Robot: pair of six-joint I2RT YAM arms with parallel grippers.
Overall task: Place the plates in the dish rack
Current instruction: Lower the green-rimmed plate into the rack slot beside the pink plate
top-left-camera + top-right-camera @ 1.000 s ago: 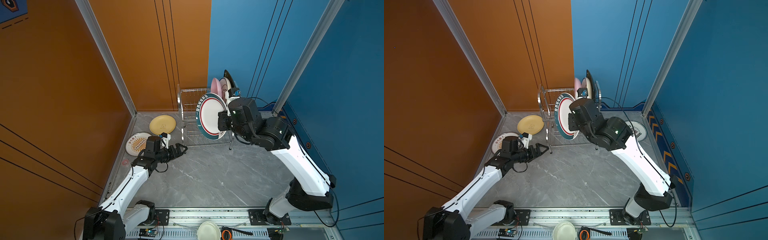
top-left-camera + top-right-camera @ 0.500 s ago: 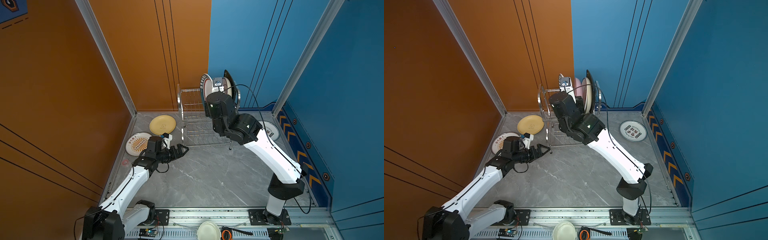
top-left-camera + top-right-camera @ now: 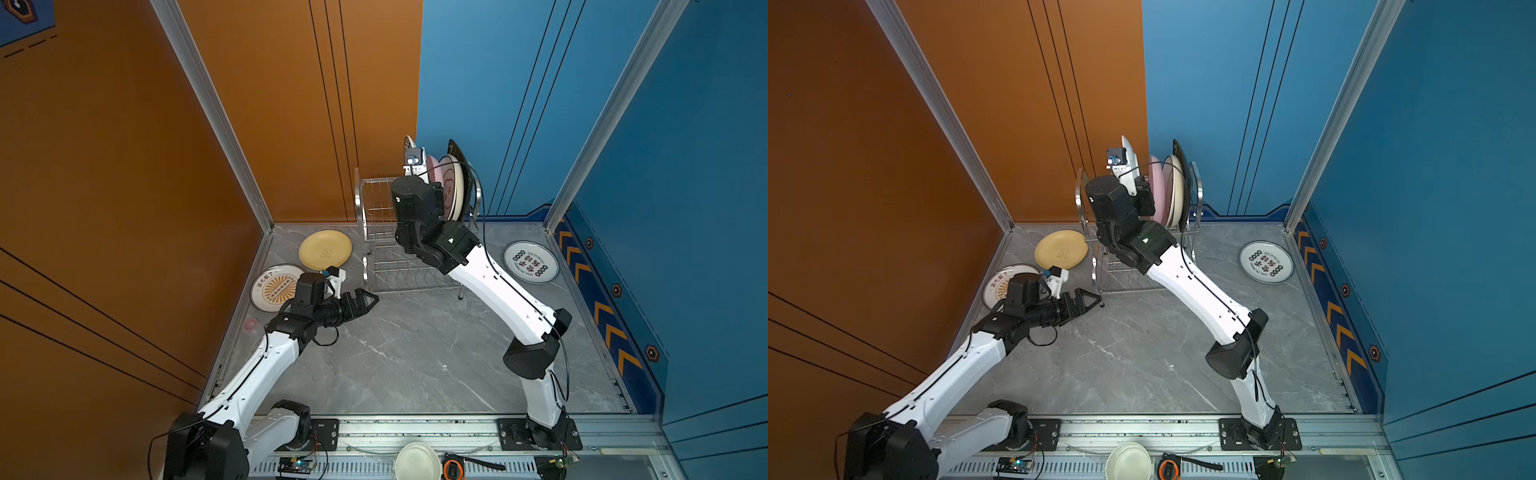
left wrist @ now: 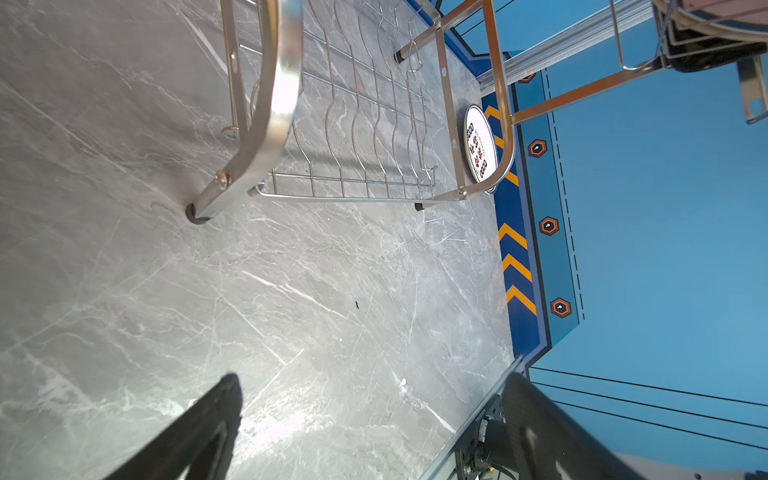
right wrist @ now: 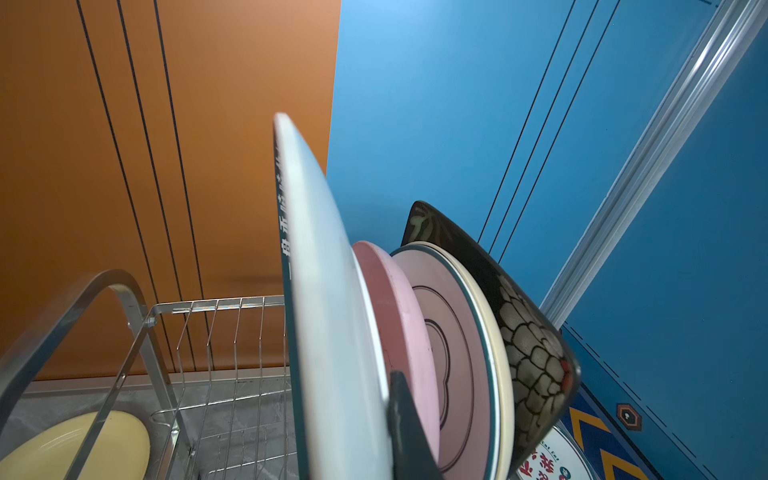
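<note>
Right gripper (image 5: 374,419): I clench the white dark-rimmed plate (image 5: 324,291) upright, to fit the steel wire rack's (image 4: 284,104) slots.
Left gripper (image 4: 374,386): released, empty.

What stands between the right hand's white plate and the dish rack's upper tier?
Nothing visible: the white plate is on edge beside the pink plate, and the dish rack's wires on its other side are bare.

Lab robot cell: orange wall (image 3: 270,104), blue wall (image 3: 685,166), aluminium base rail (image 3: 415,430).

Left arm (image 3: 253,374) and right arm (image 3: 494,295) have white shells, black joints and external black cables; the left pincer (image 3: 371,302) is black.
</note>
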